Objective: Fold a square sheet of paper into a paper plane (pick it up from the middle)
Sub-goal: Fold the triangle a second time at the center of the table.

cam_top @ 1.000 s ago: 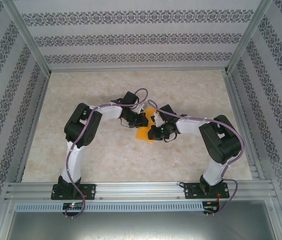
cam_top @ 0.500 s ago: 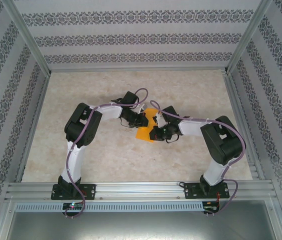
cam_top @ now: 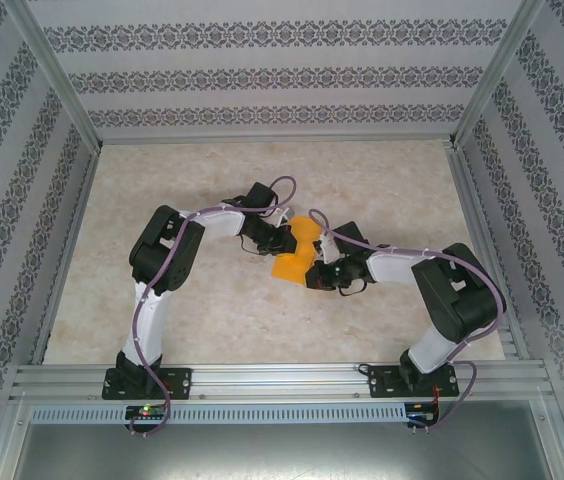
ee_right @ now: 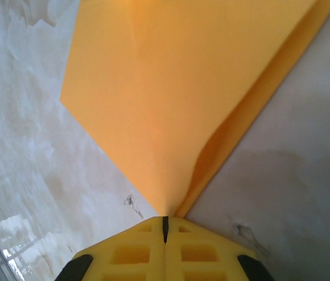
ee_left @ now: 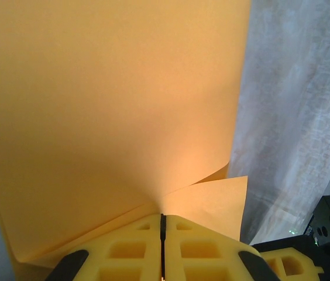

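Orange paper point(cam_top: 297, 250), one sheet, thin, unmarked. Position: middle of the table point(cam_top: 192, 320), between the two wrists. Condition: doubled over, with two layers showing in the right wrist view and a small flap beside the pinch in the left wrist view. From above its outline looks narrowed at the waist. Whether any part rests on the table cannot be told.

Left gripper point(cam_top: 284, 240): fingers closed flat together on the paper's left, far side, with the sheet fanning out from the seam between them.

Right gripper point(cam_top: 314, 272): fingers likewise closed tight, clamping the right, near edge where both layers meet.

Table: pale marbled surface, bare around the work.

Step in hand, as judged: setting a fold while the sheet is held between two pinches.

Handling notes:
- Both pinches should stay firm, since a thin sheet slips out easily.
- The arms should move together. Pulling apart risks a tear, and crowding in risks a stray buckle.
- The loose edges should be lined up before anything is pressed.
- The paper should lie flat on the table first, and the crease be pressed afterwards.
- One side should be released at a time.
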Available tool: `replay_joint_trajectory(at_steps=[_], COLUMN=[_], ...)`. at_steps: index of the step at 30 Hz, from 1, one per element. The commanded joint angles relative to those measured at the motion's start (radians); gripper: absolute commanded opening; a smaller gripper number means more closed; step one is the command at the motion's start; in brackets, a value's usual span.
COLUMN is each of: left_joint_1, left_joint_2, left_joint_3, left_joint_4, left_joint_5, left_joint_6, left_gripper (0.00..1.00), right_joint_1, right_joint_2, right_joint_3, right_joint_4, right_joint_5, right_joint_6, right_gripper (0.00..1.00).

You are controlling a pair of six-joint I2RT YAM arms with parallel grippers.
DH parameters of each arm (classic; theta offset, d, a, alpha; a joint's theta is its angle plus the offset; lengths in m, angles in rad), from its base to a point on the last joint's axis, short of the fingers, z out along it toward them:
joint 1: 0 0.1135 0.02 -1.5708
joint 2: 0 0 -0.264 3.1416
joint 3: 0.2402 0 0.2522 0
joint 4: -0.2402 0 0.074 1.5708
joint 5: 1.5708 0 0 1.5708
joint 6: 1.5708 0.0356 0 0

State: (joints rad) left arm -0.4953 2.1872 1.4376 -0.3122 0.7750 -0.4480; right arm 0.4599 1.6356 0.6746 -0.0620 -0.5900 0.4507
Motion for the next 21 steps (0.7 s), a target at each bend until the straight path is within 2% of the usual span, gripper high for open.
replay_joint_trajectory(at_steps=[1,3,7,9,13,21], left_joint_1=[0.02,0.019,0.016,0.014,0.011,0.012], left_joint_2=[0.078,0.07,0.068,0.066,0.065,0.049], left_joint_3=[-0.028,-0.027,-0.023,-0.022,-0.025,-0.031], left_joint_4=[-0.103,-0.098,-0.092,-0.091,-0.088,-0.076], left_joint_5=[-0.13,-0.118,-0.103,-0.103,-0.105,-0.102], left_joint_6=[0.031,0.025,0.019,0.019,0.017,0.012], left_gripper=[0.1,0.1,0.1,0.1,0.1,0.1], right_joint_1=[-0.014,-0.034,-0.079,-0.099,-0.113,-0.109], right_joint_2=[-0.053,-0.096,-0.116,-0.097,-0.029,0.087], right_joint_3=[-0.036,-0.038,0.001,0.03,0.096,0.187], right_joint_4=[-0.053,-0.009,0.015,0.011,0.012,0.007], right_joint_5=[-0.036,-0.055,-0.044,-0.024,-0.004,0.008], right_joint_6=[0.049,0.101,0.151,0.16,0.164,0.152], right_gripper=[0.0,0.01,0.13,0.15,0.25,0.32])
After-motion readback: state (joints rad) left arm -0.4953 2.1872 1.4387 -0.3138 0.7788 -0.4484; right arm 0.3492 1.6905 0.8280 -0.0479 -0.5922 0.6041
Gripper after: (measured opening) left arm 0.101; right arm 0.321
